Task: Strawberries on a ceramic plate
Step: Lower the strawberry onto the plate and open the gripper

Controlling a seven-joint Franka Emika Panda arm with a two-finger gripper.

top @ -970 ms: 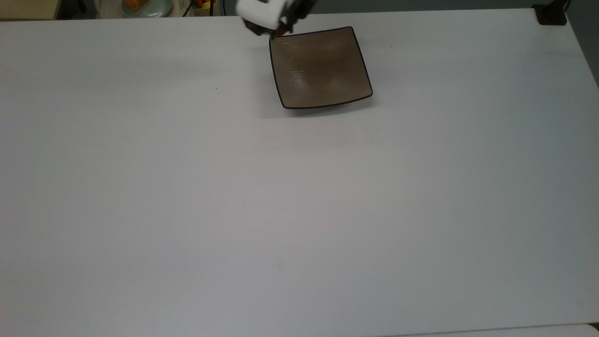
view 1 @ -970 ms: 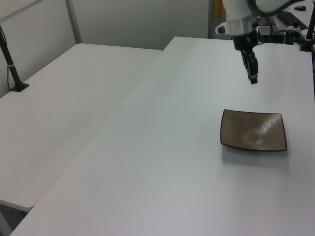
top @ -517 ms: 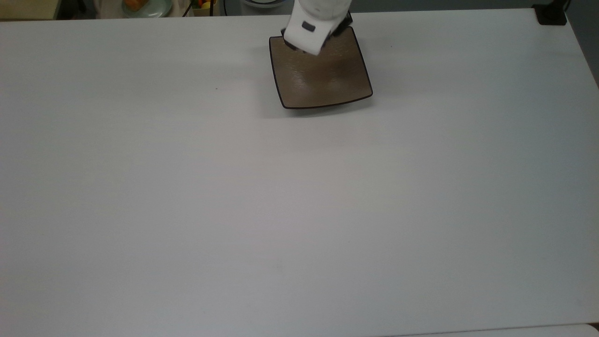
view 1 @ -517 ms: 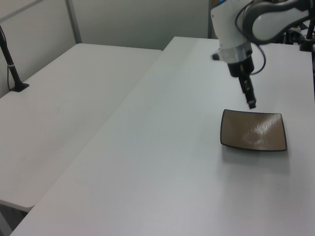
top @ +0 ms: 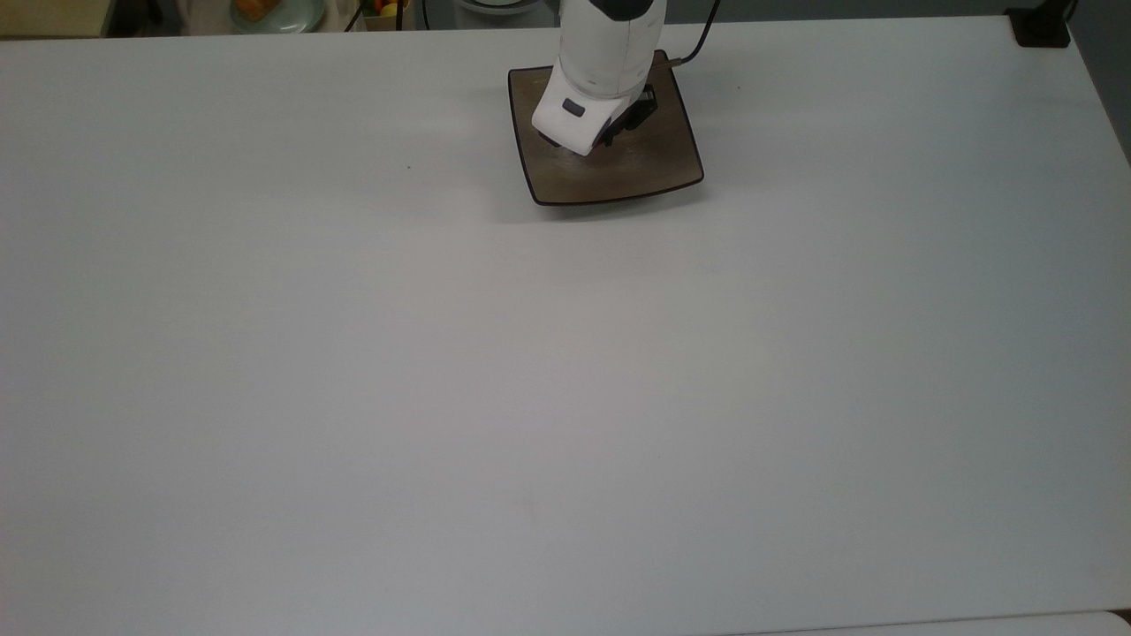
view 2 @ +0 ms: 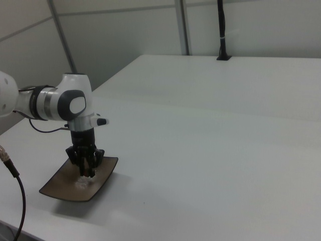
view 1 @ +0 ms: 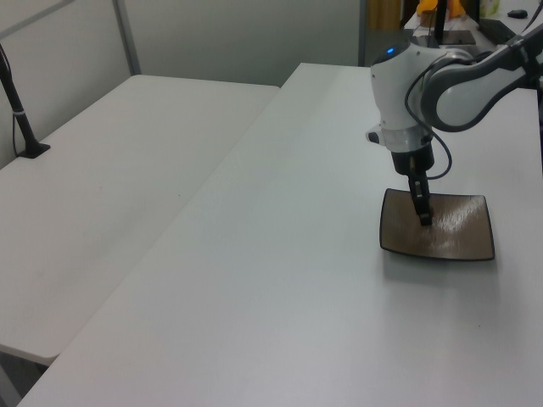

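Note:
The square tan-brown ceramic plate (top: 654, 168) with a thin dark rim lies near the far edge of the white table (top: 565, 371), also seen in the left view (view 1: 462, 237) and the right view (view 2: 60, 188). My gripper (top: 603, 144) points straight down over the plate's middle, fingertips just above its surface (view 1: 424, 219) (view 2: 86, 173). The fingers are partly open around the strawberry, and a speck of its red shows at their tips under the white hand. Most of the strawberry is hidden.
A pale green round dish (top: 296, 16) holding something orange sits beyond the table's far edge at the top view's left. A black mount (top: 1041, 26) stands at the far right corner. A second white table (view 1: 110, 186) adjoins on the left view's left. A dark cable (view 2: 12, 175) hangs at the right view's left.
My gripper has moved from beside the plate's far left corner to over its middle and has come down close to the surface. The plate has stayed put.

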